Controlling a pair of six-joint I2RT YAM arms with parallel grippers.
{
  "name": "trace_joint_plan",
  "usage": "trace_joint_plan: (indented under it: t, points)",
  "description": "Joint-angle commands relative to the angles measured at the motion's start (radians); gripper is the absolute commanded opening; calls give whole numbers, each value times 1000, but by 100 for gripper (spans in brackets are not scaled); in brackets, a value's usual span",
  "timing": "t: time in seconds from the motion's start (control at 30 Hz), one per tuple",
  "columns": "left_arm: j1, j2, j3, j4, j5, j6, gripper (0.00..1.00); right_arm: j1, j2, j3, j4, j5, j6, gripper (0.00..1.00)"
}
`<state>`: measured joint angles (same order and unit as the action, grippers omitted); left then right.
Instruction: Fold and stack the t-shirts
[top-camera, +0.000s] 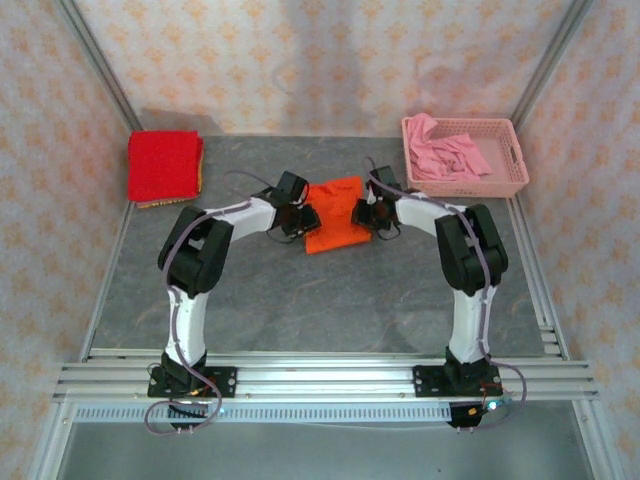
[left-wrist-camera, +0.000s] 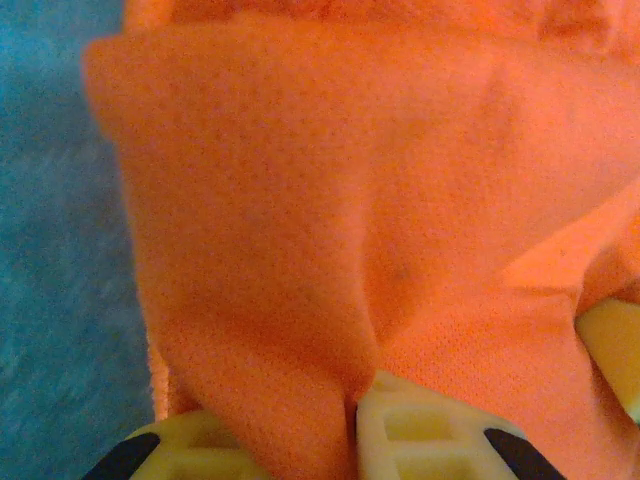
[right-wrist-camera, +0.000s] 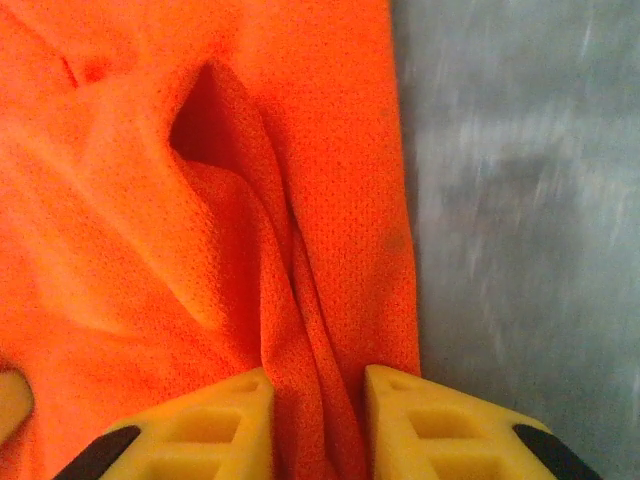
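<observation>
1. Grey stone-patterned table (top-camera: 300, 300), enclosed on three sides by walls (top-camera: 300, 60) papered in a pale floral print. Both arm bases are bolted to a metal rail (top-camera: 320, 380) at the near edge.
2. Far left corner: we find the red t-shirt (top-camera: 165, 165) folded into a neat square and lying flat. A thin tan-orange edge shows beneath its near side; we cannot tell what that layer is.
3. Left of centre: the left gripper (top-camera: 298, 221) is down at the left edge of the orange t-shirt (top-camera: 335, 226). In the left wrist view its yellow fingers (left-wrist-camera: 420, 435) are drawn nearly together, with a fold of orange cloth pinched in the narrow gap.
4. Centre: the orange t-shirt lies on the table as a compact, roughly rectangular bundle between the two grippers, well apart from the red one. Its surface is creased, with ridges of cloth running up from each pair of fingers.
5. Right of centre: the right gripper (top-camera: 367, 213) meets the shirt's right edge. In the right wrist view its fingers (right-wrist-camera: 430, 425) stand close together, clamping a raised ridge of orange cloth, with bare table just to the right of it.
6. Far right corner: a pink basket (top-camera: 516, 180) of plastic lattice holds a crumpled pink cloth (top-camera: 445, 155).
</observation>
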<state>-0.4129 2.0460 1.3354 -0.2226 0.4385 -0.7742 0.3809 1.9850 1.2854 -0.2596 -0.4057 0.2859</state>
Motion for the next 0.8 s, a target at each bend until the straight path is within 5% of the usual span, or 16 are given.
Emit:
trace_joint_plan:
  t: [0.0, 0.2, 0.27, 0.33, 0.47, 0.6, 0.77]
  points:
    - [-19, -99, -110, 3, -19, -5, 20, 42, -109, -114, 8, 2, 33, 27]
    - [-72, -282, -321, 7, -71, -18, 21, 89, -317, -341, 101, 6, 149, 27]
    - [-88, -336, -356, -9, -92, -9, 29, 88, -380, -380, 120, 24, 175, 30]
    - [-91, -399, -376, -42, -144, 18, 59, 83, -433, -395, 130, 51, 189, 36]
    - [-91, -522, -341, -128, -286, 187, 100, 46, -453, -386, 136, 44, 227, 48]
    - [-90, -571, -268, -163, -372, 526, 100, 3, -423, -406, 195, -5, 312, 47]
    - [-67, -500, -140, -206, -289, 859, 100, -6, -367, -418, 244, -65, 368, 37]
